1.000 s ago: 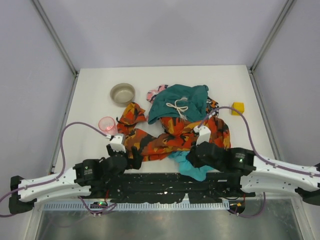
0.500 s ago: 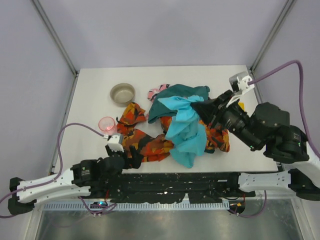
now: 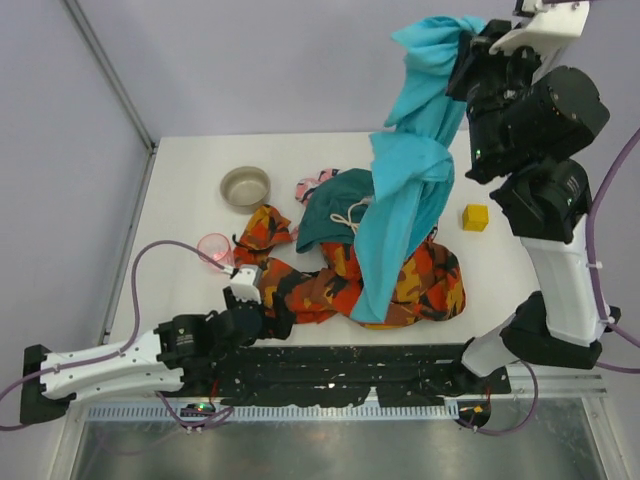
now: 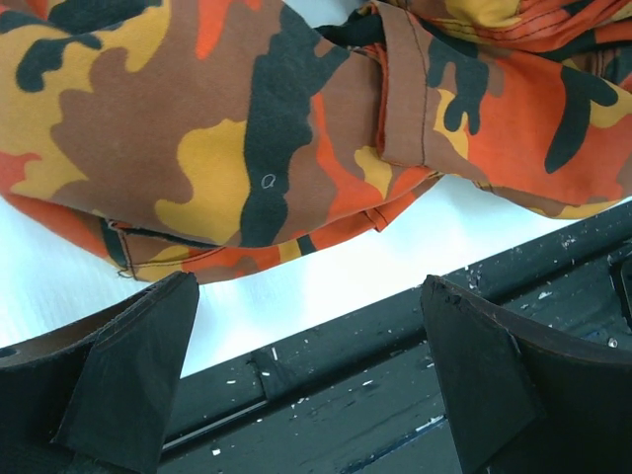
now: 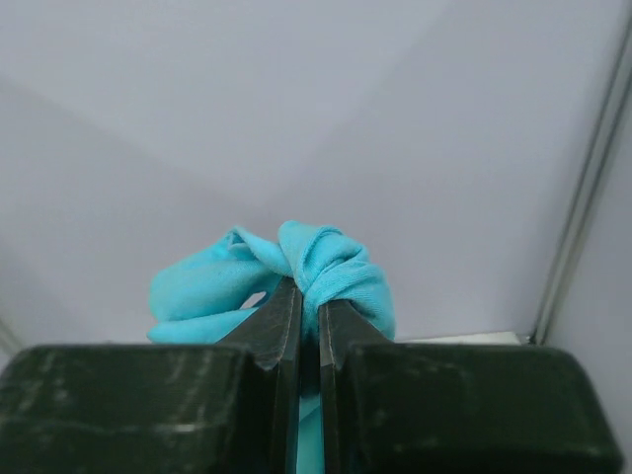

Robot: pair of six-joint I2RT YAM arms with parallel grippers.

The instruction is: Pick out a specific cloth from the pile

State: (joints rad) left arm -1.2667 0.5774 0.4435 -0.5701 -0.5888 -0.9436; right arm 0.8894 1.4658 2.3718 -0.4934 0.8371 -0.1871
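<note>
The turquoise cloth (image 3: 405, 200) hangs long from my right gripper (image 3: 462, 55), which is raised high above the table and shut on its top end; its lower end still reaches the pile. In the right wrist view the fabric (image 5: 331, 272) bunches over my closed gripper (image 5: 308, 301). The pile (image 3: 350, 250) lies mid-table: dark teal cloth with white cord (image 3: 345, 205), orange-red-black camouflage cloth (image 3: 330, 285), small pink piece (image 3: 312, 185). My left gripper (image 3: 268, 312) is open and empty at the table's near edge, just short of the camouflage cloth (image 4: 247, 128); its fingers (image 4: 133, 380) are spread wide.
A tan bowl (image 3: 245, 186) and a pink cup (image 3: 214, 249) stand left of the pile. A small yellow block (image 3: 475, 216) lies on the right. A black strip (image 3: 340, 365) runs along the table's near edge. Grey walls enclose the table.
My right arm has swung up from low beside the pile to high above it, pulling the turquoise cloth out and up. My left gripper crept slightly toward the camouflage cloth.
</note>
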